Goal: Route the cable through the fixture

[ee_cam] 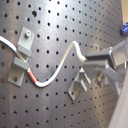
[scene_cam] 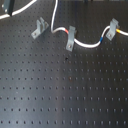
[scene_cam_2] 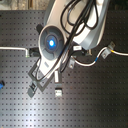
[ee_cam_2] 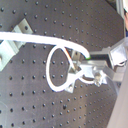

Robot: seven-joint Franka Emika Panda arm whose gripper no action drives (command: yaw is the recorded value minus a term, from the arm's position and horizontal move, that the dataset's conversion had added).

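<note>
In the first exterior view the fixture (scene_cam: 39, 27), a broad dull-grey clip, stands at the back left with nothing in it. The white cable (scene_cam: 89, 45) drops from the top edge just right of it, then passes the narrower middle clip (scene_cam: 70, 37) and the paler right clip (scene_cam: 113, 27). Blue and orange bands mark it there. My gripper is outside the first exterior view. In both wrist views my gripper (ee_cam: 92, 62) (ee_cam_2: 92, 67) is shut on the cable (ee_cam: 70, 50) (ee_cam_2: 50, 40), which arches away from the fingers. A grey clip (ee_cam: 80, 84) (ee_cam_2: 72, 82) lies close under them.
The black perforated board (scene_cam: 65, 90) fills every view. In the second exterior view the arm (scene_cam_2: 65, 35) hides the board's middle, with cable showing at the second exterior view's left (scene_cam_2: 10, 48) and right (scene_cam_2: 107, 50). Two more clips (ee_cam: 24, 44) (ee_cam: 16, 70) hold the cable's far part.
</note>
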